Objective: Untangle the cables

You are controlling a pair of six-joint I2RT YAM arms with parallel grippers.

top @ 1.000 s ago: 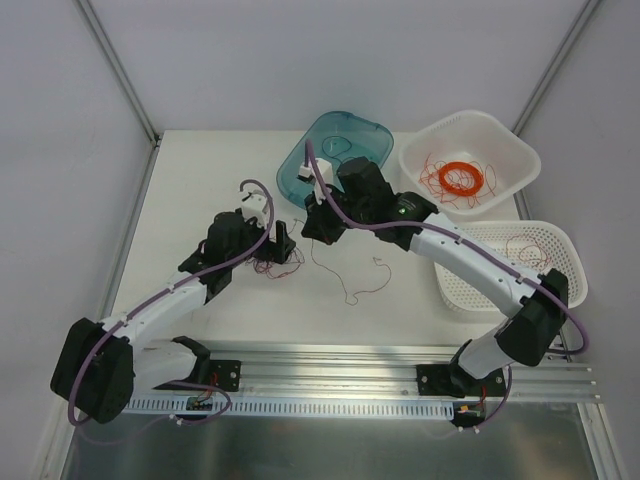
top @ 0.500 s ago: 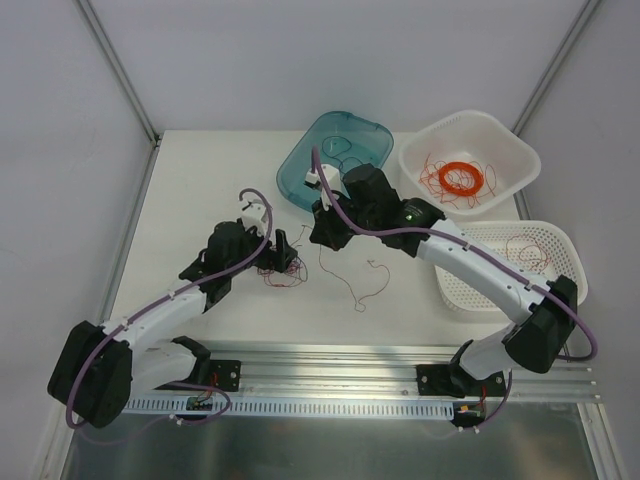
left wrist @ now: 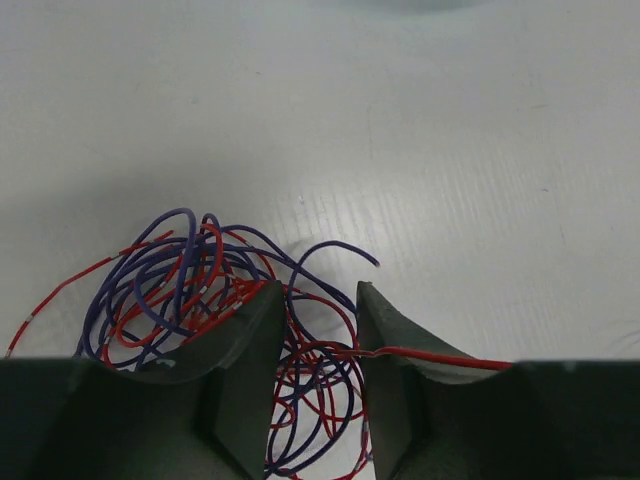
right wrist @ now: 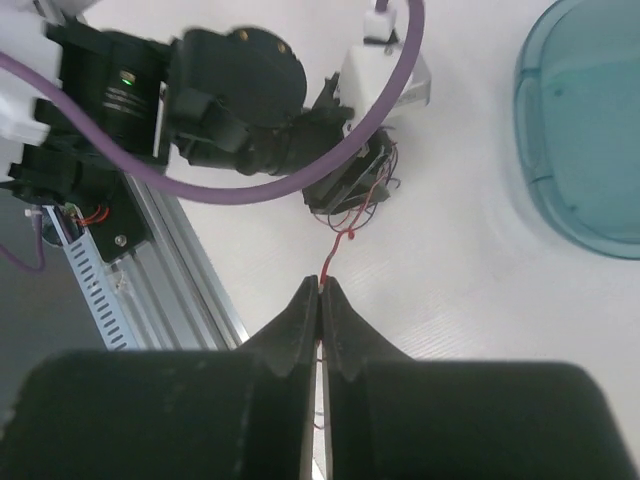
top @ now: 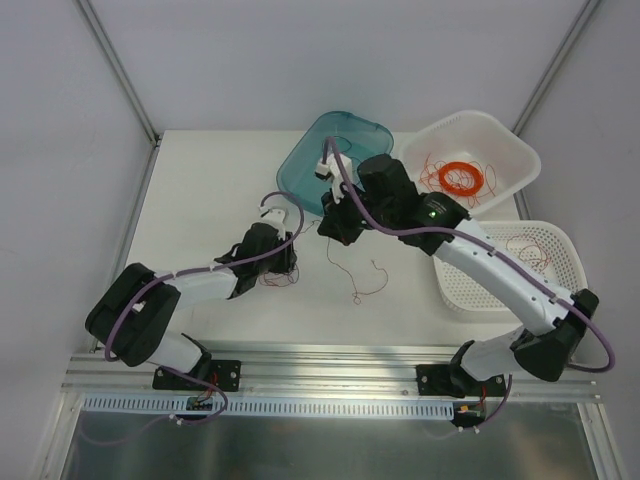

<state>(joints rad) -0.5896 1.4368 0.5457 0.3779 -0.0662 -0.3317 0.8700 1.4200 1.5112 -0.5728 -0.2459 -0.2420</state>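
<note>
The cables are a small wad (top: pixel 272 275) of thin red and dark blue-purple wires on the white table. My left gripper (top: pixel 283 258) sits low over it. In the left wrist view the jaws (left wrist: pixel 318 300) stand apart astride the wad (left wrist: pixel 180 290), with loops lying between the fingers. One red wire (left wrist: pixel 440 355) runs across the right finger. My right gripper (top: pixel 335 232) is shut on a single red wire (right wrist: pixel 333 252), which leads from its fingertips (right wrist: pixel 322 284) to the wad (right wrist: pixel 365 200) under the left gripper. The rest of that wire trails on the table (top: pixel 352 290).
A teal tub (top: pixel 300 165) lies just behind both grippers. A white bin (top: pixel 520 160) at the back right holds an orange ring coil (top: pixel 462 178) and loose wires. A white basket (top: pixel 565 255) with a red wire stands right. An aluminium rail (top: pixel 330 365) runs along the near edge.
My left gripper has shifted right and come down over the wad. My right gripper has moved right and away from it, drawing the red wire out.
</note>
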